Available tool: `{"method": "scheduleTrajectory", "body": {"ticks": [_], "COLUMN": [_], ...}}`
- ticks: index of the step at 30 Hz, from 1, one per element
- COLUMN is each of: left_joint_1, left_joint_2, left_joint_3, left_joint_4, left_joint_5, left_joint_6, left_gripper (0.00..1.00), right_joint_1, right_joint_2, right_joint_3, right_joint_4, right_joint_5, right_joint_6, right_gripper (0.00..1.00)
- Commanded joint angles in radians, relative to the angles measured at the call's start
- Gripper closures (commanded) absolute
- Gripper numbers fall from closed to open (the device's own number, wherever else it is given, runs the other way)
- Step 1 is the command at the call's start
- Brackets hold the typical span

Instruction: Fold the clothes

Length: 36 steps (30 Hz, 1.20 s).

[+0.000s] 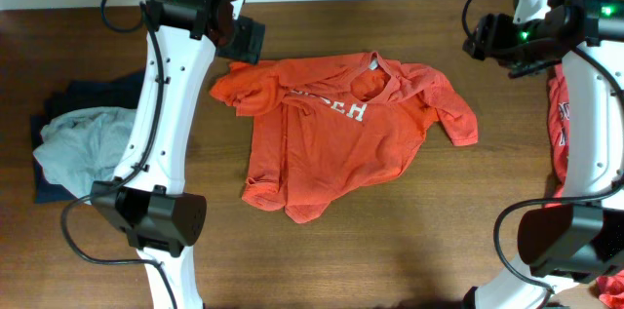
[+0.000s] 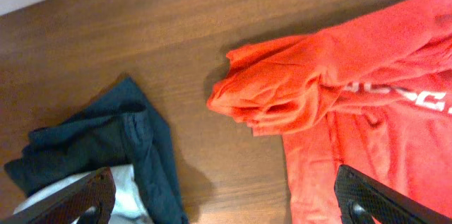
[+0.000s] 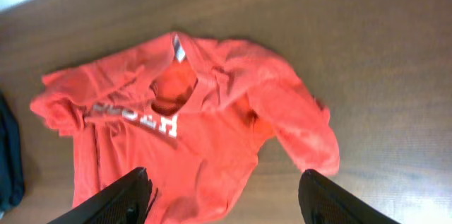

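Left gripper [image 2: 227, 208] wide open and right gripper [image 3: 226, 204] part open, empty, above crumpled orange-red T-shirt [image 1: 341, 138] on wood-grain table [image 1: 487, 216].

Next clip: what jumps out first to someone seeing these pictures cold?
A crumpled orange-red T-shirt with white lettering sprawls across the middle of the dark wooden table, one sleeve bunched up. A heap of grey and navy garments sits at the table's left end, more red cloth at its right edge. The left gripper and right gripper both hang open above, holding nothing.
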Motion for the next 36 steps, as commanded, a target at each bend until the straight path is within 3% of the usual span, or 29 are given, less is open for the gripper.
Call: {"method": "scheduleTrajectory", "body": {"ticks": [1,3,5,7,8,10,12,17,26,29,32,33,36], "left_joint_1": [0.011,0.012,0.012,0.012,0.012,0.011,0.011,0.011,0.004,0.006,0.031,0.068,0.151], "left_joint_2": [-0.031,-0.029,-0.026,-0.026,-0.026,-0.026,-0.026,-0.026,-0.024,-0.024,-0.024,-0.024,-0.024], "left_joint_3": [-0.004,-0.009,-0.048,-0.183,-0.229,-0.470,-0.597,-0.806,-1.060,-1.105,-1.109,-1.109,-1.106], "left_joint_4": [0.027,-0.019,-0.093,-0.116,-0.107,-0.002,0.090,0.271,0.560,0.613,0.634,0.650,0.707], "left_joint_5": [0.060,0.136,0.193,0.207,0.222,0.325,0.372,0.414,0.408,0.269,0.039,-0.036,-0.028], "left_joint_6": [-0.004,-0.004,-0.004,-0.016,-0.016,-0.015,-0.015,-0.029,-0.035,-0.103,-0.234,-0.304,-0.310], "left_gripper": [0.01,0.03,0.11,0.29,0.32,0.38,0.41,0.61,0.67,0.83,0.99,0.99,0.99], "right_joint_1": [0.023,0.041,0.058,0.069,0.070,0.070,0.069,0.069,0.069,0.069,0.069,0.069,0.069], "right_joint_2": [-0.008,-0.007,-0.007,-0.006,-0.006,-0.006,-0.005,-0.005,-0.005,-0.005,-0.005,-0.005,-0.003], "right_joint_3": [0.010,0.010,0.004,-0.002,-0.006,-0.017,-0.021,-0.021,-0.021,-0.021,-0.022,-0.029,-0.058], "right_joint_4": [-0.054,-0.093,-0.111,-0.117,-0.116,-0.116,-0.115,-0.114,-0.114,-0.116,-0.118,-0.118,-0.114], "right_joint_5": [-0.019,-0.016,0.000,0.014,0.014,0.014,0.014,0.015,0.040,0.040,0.041,0.054,0.092], "right_joint_6": [0.002,-0.023,-0.028,-0.028,-0.027,-0.028,-0.028,-0.028,-0.028,-0.028,-0.028,-0.027,-0.027], "right_gripper": [0.28,0.28,0.28,0.28,0.28,0.28,0.28,0.28,0.28,0.28,0.28,0.27,0.24]}}
